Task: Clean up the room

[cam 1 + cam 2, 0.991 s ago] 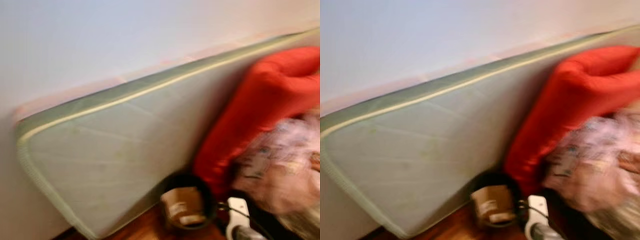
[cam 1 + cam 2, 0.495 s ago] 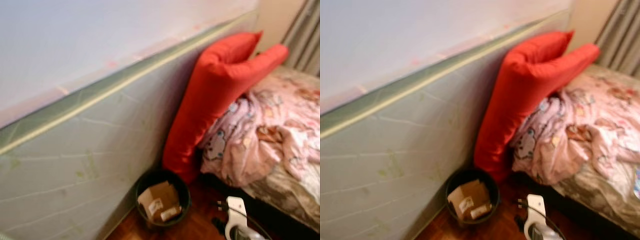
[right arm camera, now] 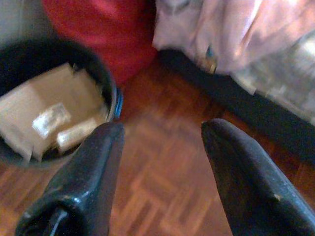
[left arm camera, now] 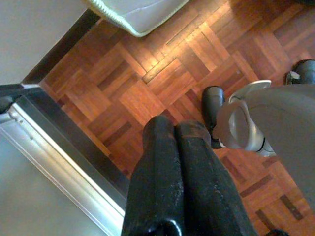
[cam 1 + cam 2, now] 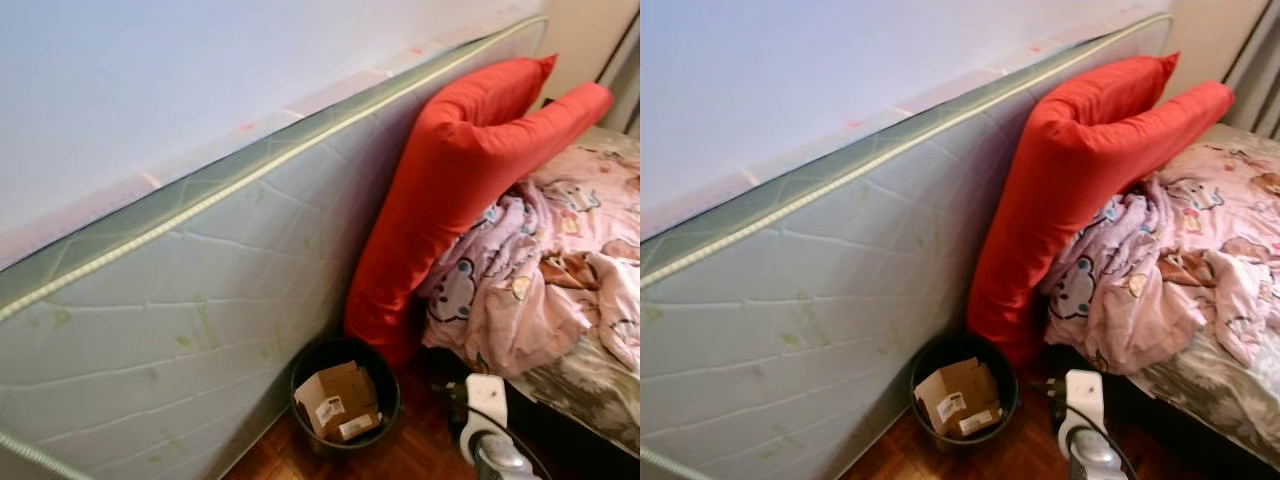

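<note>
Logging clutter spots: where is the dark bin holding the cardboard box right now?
The bin stands on the wooden floor, low centre of the eye views, against the leaning mattress, below the red pillow.

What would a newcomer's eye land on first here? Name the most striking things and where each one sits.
First the big red pillow, propped upright against the pale quilted mattress that leans on the wall, its foot on the floor by the bed. To its right a rumpled pink cartoon blanket spills over the bed's edge. Below, a dark bin holding a cardboard box stands on the parquet floor.
</note>
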{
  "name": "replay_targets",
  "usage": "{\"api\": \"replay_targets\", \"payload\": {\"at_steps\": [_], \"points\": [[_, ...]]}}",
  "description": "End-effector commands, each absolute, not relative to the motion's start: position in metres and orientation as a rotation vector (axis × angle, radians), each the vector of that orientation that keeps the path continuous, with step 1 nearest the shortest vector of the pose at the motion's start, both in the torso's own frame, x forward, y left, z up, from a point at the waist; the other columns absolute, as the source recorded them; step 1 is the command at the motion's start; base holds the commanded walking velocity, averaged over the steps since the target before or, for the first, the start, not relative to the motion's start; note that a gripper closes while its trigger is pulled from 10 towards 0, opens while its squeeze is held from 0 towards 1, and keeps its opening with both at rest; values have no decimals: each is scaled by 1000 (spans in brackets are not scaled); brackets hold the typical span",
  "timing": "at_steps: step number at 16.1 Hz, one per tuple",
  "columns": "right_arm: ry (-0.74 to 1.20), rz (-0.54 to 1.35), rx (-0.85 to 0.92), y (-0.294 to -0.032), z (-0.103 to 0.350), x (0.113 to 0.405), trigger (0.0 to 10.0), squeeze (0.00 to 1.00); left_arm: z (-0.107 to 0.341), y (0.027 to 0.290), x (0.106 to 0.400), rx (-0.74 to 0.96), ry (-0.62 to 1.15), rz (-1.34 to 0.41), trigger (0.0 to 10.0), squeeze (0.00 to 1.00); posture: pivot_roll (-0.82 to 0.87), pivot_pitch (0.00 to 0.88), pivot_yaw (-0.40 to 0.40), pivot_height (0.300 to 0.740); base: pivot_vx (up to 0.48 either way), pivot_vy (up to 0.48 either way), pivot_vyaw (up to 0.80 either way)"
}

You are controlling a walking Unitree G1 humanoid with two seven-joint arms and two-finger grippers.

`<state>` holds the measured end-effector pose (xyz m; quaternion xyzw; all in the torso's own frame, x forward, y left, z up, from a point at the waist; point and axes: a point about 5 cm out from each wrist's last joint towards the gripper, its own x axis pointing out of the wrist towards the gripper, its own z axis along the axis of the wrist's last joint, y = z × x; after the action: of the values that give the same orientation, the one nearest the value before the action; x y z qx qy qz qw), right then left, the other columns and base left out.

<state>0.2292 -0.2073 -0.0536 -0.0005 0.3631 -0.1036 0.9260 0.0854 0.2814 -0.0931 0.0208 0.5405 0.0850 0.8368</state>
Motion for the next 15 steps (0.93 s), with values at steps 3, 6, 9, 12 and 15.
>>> {"api": "replay_targets", "payload": {"at_steps": [3,6,9,12,15], "points": [[486,-260,41,-231,-27,247,10000,0,-94,283,82,47,1163,183,10000,0,-78,0,-36,740,0,0,0],[173,-300,61,-259,28,284,10000,0,-94,283,81,50,1164,183,10000,0,-82,0,-41,740,0,0,0],[75,-202,44,-236,43,298,10000,0,-94,283,80,48,1163,185,10000,0,-88,0,-46,740,0,0,0],[103,-154,-11,-228,32,288,10000,0,-94,283,80,43,1163,187,10000,0,-88,0,-56,740,0,0,0],[569,-200,-154,-254,-38,219,10000,0,-95,281,80,48,1170,179,10000,0,-80,0,-56,740,0,0,0]]}}
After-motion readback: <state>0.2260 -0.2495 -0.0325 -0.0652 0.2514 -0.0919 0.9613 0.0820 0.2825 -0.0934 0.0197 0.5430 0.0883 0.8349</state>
